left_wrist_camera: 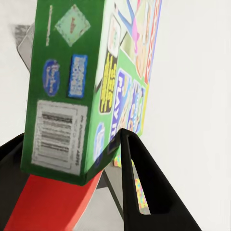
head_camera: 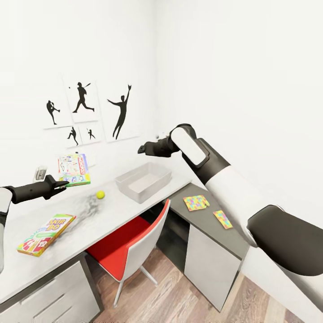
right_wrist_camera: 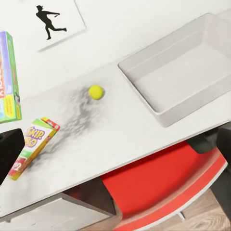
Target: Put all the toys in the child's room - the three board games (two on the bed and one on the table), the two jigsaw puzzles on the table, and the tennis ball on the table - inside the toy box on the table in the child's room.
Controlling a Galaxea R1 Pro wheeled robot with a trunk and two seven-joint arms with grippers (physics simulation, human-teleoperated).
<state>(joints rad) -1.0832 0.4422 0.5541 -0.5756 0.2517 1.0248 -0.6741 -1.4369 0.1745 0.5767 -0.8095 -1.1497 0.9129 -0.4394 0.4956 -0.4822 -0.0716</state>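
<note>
My left gripper [head_camera: 64,183] is shut on the edge of a white-and-green board game [head_camera: 74,169], held upright above the table [head_camera: 116,211]; its green barcode side [left_wrist_camera: 72,91] sits between the black fingers [left_wrist_camera: 142,187]. The SKIP-BO board game [head_camera: 45,234] lies flat near the table's front left. A tennis ball [head_camera: 100,194] rests between it and the empty grey toy box [head_camera: 143,181]. My right gripper [head_camera: 142,150] hovers open above the toy box [right_wrist_camera: 183,82], with the tennis ball [right_wrist_camera: 96,91] below it. Two jigsaw puzzles [head_camera: 196,202] [head_camera: 223,219] lie on the lower dark cabinet. The bed is out of view.
A red-and-white chair [head_camera: 130,242] is tucked under the table in front of the toy box. White drawers [head_camera: 54,291] stand below the table's left end. Sports silhouette posters [head_camera: 83,103] hang on the wall behind. The wall corner is just behind the toy box.
</note>
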